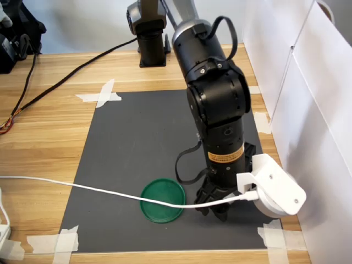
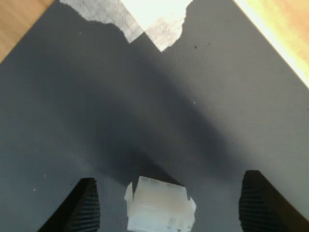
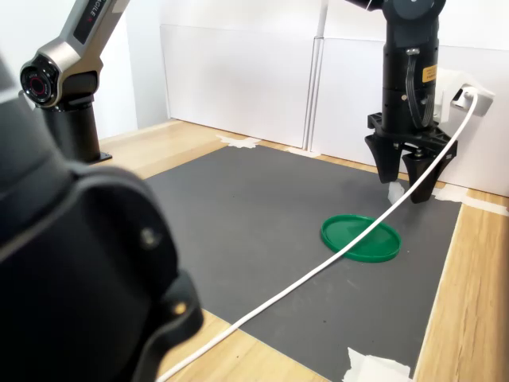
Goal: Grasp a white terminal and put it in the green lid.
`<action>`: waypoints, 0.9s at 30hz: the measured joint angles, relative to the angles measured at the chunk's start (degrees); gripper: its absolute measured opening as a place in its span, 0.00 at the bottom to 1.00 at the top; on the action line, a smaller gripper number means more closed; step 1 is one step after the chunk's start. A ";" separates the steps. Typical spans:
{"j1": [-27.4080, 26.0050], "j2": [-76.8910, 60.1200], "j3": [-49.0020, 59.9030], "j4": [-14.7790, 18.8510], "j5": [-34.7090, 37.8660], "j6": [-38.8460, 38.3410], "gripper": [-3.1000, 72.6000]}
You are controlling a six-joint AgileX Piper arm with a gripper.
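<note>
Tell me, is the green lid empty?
Empty. The green lid shows only bare green; the white terminal lies on the mat between the open gripper.

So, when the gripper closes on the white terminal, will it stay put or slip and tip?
The white terminal looks like stiff moulded plastic, so it probably will not deform. It seems tiny and light, so one finger touching first could push it along the mat. Its blocky, flat shape makes rolling unlikely.

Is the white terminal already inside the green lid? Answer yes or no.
No: the wrist view shows the white terminal lying on the dark mat between the open gripper's fingers.
</note>
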 joint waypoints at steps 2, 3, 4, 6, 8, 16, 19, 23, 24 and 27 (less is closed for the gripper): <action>0.00 0.09 0.00 0.00 0.00 0.00 0.96; 0.00 0.09 0.00 0.00 0.00 0.00 0.96; 0.00 0.09 0.00 0.00 0.00 0.00 0.96; 0.00 0.09 0.00 0.00 -0.06 0.05 0.96; 0.00 0.21 0.00 0.00 0.18 0.28 0.96; 0.00 0.99 0.00 0.00 0.76 0.98 0.90; 0.00 1.05 0.00 0.00 1.03 1.43 0.83; 0.00 1.05 0.00 0.00 1.23 2.37 0.66; 0.00 1.05 0.00 0.00 1.23 2.44 0.62; 0.00 1.05 0.00 0.00 1.45 2.49 0.45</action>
